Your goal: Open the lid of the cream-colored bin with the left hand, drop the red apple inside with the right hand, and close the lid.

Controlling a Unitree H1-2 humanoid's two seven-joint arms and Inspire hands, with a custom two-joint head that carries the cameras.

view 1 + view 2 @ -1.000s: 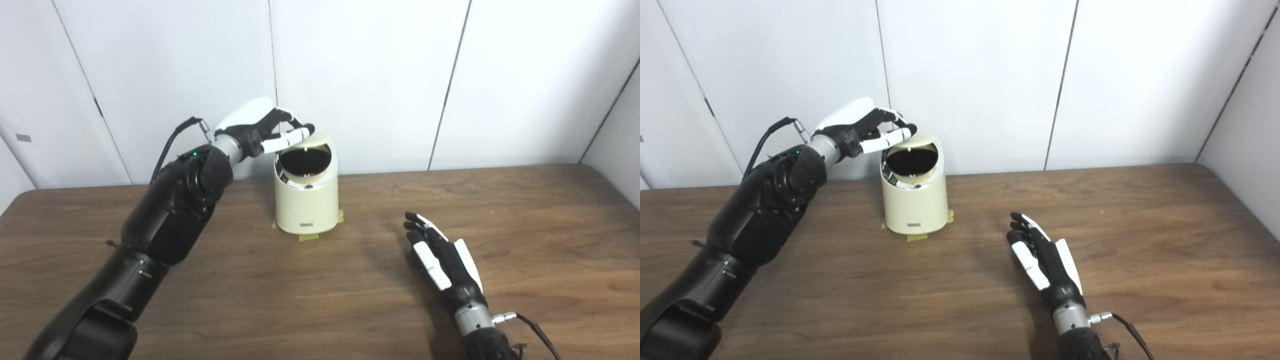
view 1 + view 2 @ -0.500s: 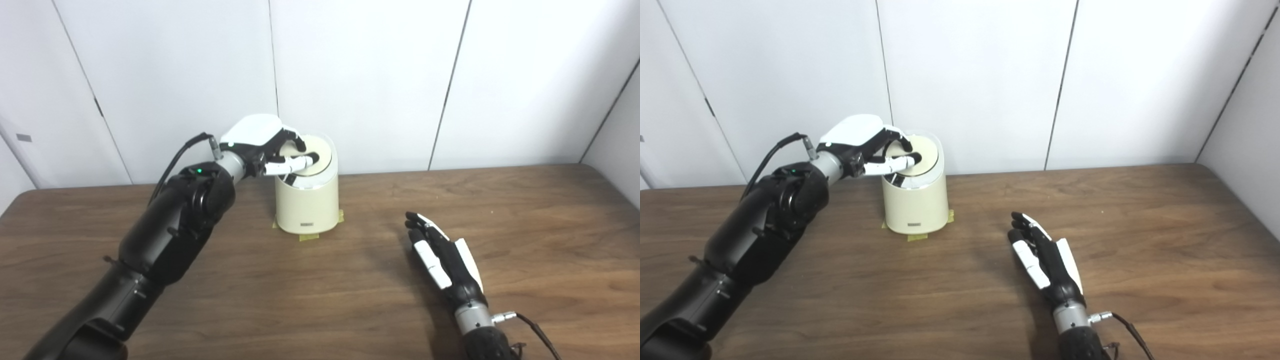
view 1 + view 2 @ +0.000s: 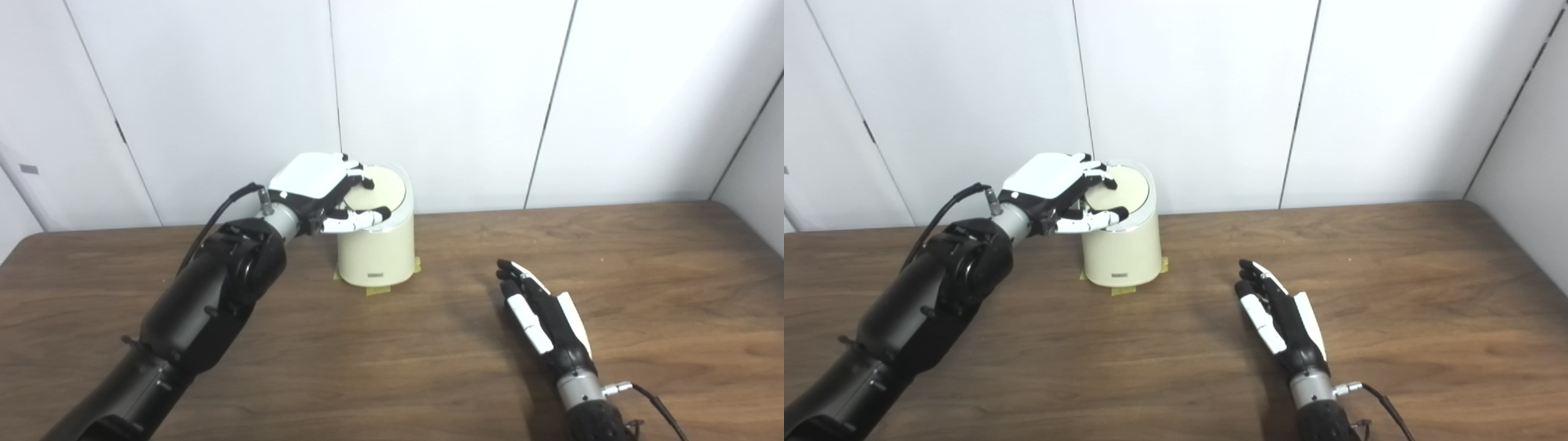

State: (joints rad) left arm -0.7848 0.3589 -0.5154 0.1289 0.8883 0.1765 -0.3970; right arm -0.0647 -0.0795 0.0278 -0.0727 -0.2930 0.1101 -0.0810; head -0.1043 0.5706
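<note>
Cream-colored bin [image 3: 375, 251] (lid [image 3: 375, 189] down) — left hand [image 3: 323, 191] spread on top, gripping nothing.

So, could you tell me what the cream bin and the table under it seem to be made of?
The cream bin looks like smooth moulded plastic with a soft satin sheen; a shiny, chrome-like ring shows under its lid, possibly metal. The table shows dark brown wood grain with a matte finish; whether it is solid wood or laminate cannot be told.

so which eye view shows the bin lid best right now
The right eye view, narrowly: the lid shows as a wide flat disc, with the left hand covering only its near-left edge. The left eye view shows the same lid on the cream bin with much the same overlap from the hand.
</note>
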